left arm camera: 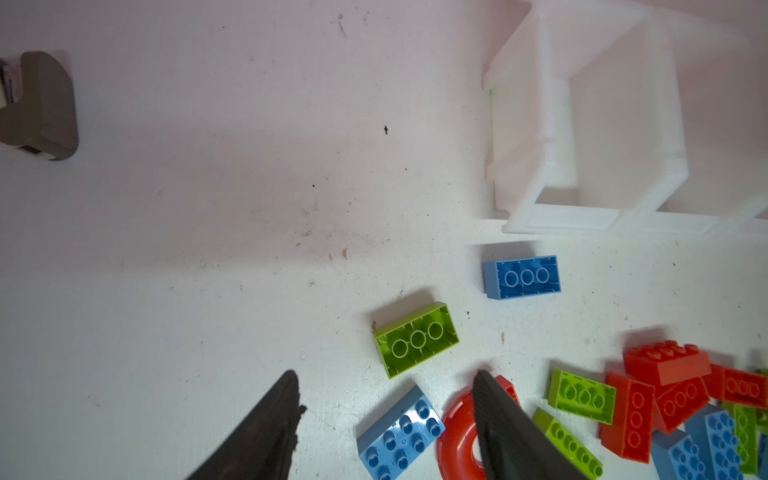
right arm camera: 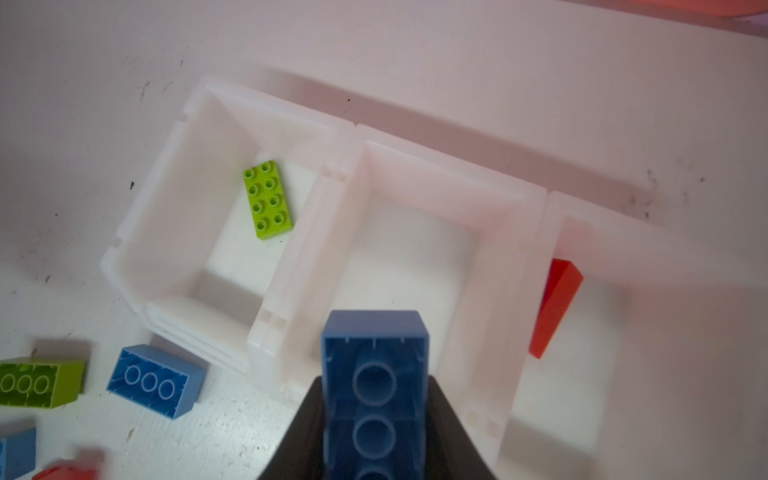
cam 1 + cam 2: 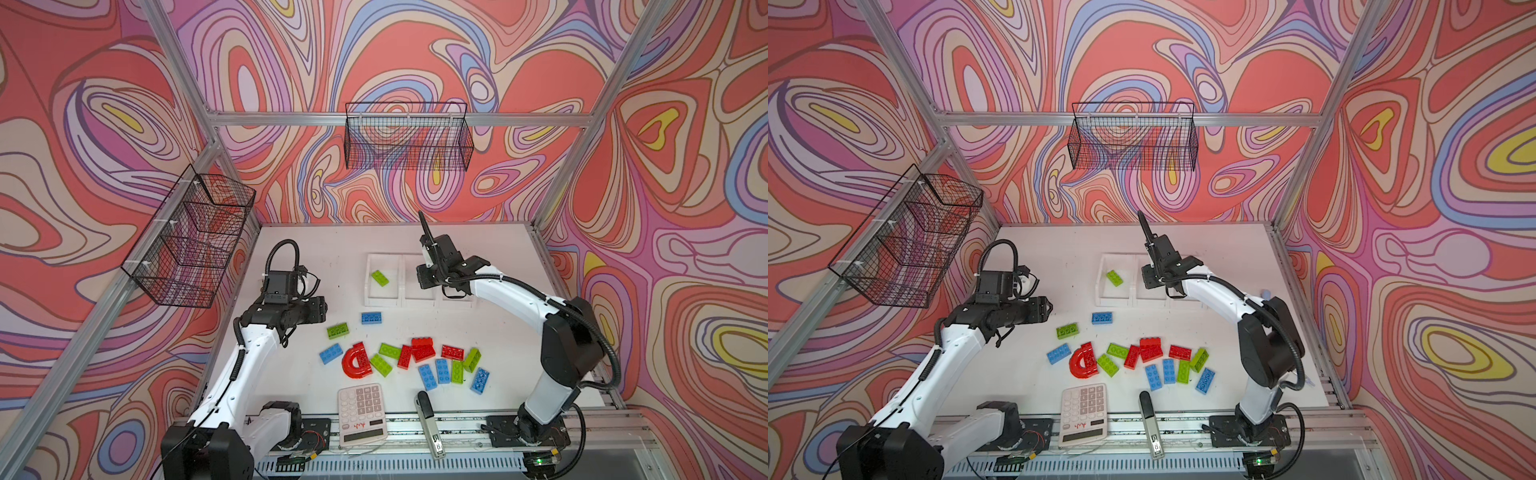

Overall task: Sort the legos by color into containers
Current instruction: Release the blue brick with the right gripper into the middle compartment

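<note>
My right gripper (image 2: 375, 419) is shut on a blue brick (image 2: 375, 365), held hollow side up over the near wall of the middle container (image 2: 415, 249). The three white containers (image 3: 380, 301) stand in a row. The left one holds a green brick (image 2: 268, 199) and the right one a red brick (image 2: 555, 307). My left gripper (image 1: 384, 374) is open and empty, above the table beside a studded blue brick (image 1: 399, 436) and the red arch (image 1: 457, 432). Loose red, blue and green legos (image 3: 422, 349) lie scattered in front of the containers.
A white-pink calculator (image 3: 362, 413) and a stapler (image 3: 428, 424) lie at the table's front edge. Black wire baskets hang on the back wall (image 3: 409, 139) and the left wall (image 3: 191, 237). A single blue brick (image 3: 371, 318) and a green one (image 3: 337, 330) lie apart from the pile.
</note>
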`<state>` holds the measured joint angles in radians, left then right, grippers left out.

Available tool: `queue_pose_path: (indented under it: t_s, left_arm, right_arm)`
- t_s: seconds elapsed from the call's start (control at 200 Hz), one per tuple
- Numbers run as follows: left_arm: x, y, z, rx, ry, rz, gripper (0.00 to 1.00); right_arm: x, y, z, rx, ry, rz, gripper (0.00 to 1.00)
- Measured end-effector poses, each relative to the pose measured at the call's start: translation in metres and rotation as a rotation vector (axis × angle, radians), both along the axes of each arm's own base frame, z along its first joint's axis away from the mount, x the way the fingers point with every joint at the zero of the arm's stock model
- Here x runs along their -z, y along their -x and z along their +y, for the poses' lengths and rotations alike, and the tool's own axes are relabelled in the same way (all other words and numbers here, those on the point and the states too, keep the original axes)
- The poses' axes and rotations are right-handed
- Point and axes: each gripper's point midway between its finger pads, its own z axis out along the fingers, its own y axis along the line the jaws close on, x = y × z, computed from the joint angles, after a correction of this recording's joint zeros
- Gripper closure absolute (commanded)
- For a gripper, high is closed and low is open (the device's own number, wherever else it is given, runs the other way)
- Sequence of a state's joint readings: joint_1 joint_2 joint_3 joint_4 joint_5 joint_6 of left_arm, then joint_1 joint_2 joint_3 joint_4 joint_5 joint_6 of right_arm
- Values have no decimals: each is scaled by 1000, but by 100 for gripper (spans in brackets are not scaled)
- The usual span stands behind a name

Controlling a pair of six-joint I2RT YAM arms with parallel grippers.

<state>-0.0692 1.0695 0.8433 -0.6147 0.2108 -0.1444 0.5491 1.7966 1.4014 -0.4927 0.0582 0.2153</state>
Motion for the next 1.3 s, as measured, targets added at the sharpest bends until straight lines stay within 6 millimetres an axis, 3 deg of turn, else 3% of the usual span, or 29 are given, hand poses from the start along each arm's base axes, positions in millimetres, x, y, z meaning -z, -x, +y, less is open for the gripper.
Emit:
queue_pose_path:
  t_s: [0.2,0.331,0.511,0.666,0.816,0.966,1.107,1.297]
  left_arm:
    - [0,13,-21,131,-27,-40,32]
    - [1,16,-31,203,-55,-51,33]
    - [9,17,-37,302,-118,-46,33]
    - [23,21,-52,420,-157,-14,32]
    - [45,25,-64,551,-245,61,30]
    - [54,15,-55,605,-361,107,27]
    - [59,4,-50,644,-442,133,28]
    - [84,6,-52,748,-529,208,29]
  right_arm:
    - [36,-24,2,30,-34,76,70]
    - [51,-38,6,47,-71,104,58]
    - [57,-48,15,51,-130,120,42]
    - [53,-51,15,53,-155,121,41]
    - [32,-48,-9,88,-179,98,40]
    - [-21,-37,-41,131,-220,6,40]
    - [-55,-25,-52,137,-254,-68,40]
    - [-55,-16,-56,141,-261,-73,41]
